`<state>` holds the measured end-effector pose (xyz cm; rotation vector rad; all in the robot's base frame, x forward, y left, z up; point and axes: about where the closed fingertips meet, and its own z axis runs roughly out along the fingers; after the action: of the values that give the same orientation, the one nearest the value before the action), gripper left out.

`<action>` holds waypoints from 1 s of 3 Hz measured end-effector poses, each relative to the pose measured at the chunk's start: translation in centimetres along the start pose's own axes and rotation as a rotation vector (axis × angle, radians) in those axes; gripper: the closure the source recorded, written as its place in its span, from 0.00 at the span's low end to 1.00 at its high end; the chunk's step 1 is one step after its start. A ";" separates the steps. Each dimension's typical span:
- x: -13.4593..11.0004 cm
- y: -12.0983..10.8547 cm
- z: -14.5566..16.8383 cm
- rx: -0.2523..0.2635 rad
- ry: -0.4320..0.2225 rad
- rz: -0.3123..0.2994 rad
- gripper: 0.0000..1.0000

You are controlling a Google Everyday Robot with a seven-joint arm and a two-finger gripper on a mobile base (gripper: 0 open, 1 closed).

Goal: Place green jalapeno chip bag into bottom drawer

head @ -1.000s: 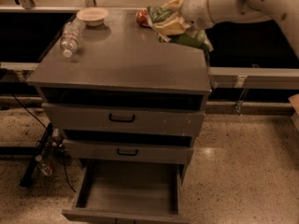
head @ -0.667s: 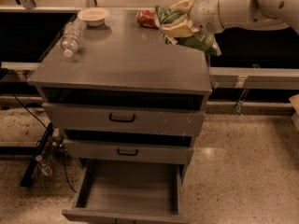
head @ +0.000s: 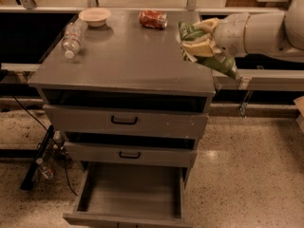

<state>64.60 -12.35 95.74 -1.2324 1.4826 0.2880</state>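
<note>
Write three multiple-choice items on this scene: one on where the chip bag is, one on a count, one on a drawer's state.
1. Where is the green jalapeno chip bag?
A) on the floor
B) inside a drawer
C) in the gripper, at the cabinet top's right edge

2. How many drawers carry black handles?
A) one
B) three
C) four

3. The bottom drawer is:
A) pulled open
B) shut
C) removed

Answers:
1. C, the jaws are closed on the bag at that edge.
2. B, three handles show, one per drawer front.
3. A, its grey inside is visible.
</note>
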 end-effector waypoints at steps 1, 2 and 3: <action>0.4 0.0 -0.4 0.004 0.005 0.005 1.00; -0.6 0.4 -1.3 0.013 -0.020 -0.005 1.00; -1.4 1.3 -4.2 0.026 -0.025 0.003 1.00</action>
<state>60.94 -14.20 97.74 -1.2021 1.4624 0.2849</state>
